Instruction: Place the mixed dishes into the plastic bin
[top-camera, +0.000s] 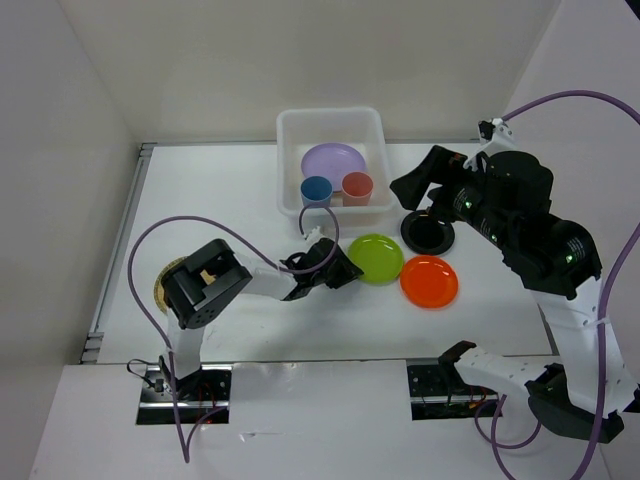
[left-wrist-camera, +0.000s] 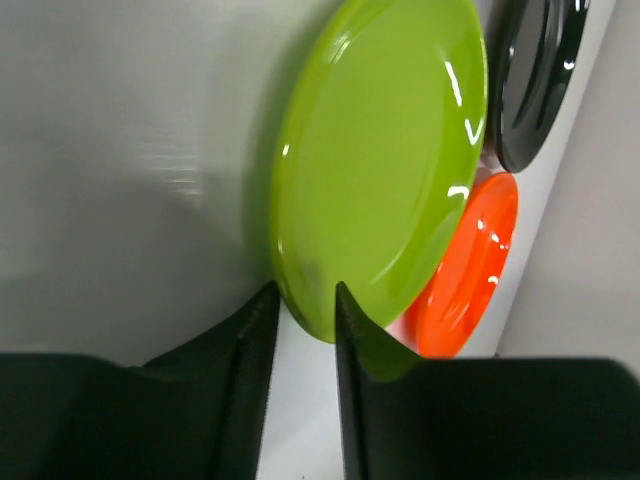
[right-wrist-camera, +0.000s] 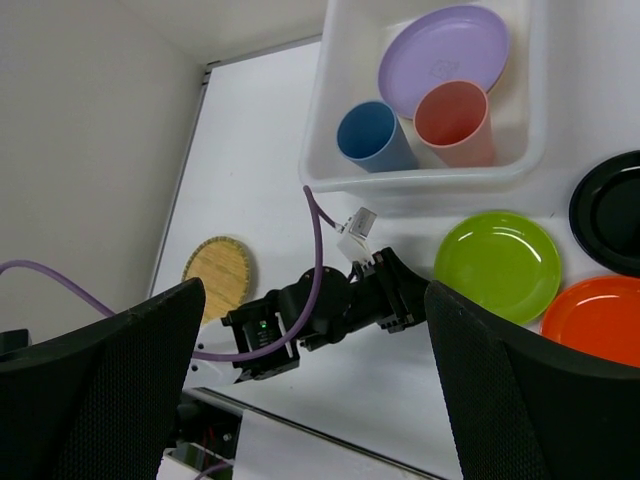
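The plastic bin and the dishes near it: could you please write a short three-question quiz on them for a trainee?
1. True or false: the orange plate lies inside the plastic bin.
2. Which of these are in the bin?
A) the lavender plate, the blue cup and the pink cup
B) only the two cups
C) only the lavender plate
3. Fill in: the closing jaws of the left gripper point at the rim of the ___ plate.

Key: 1 false, it lies on the table. 2 A. 3 lime green: the lime green plate.
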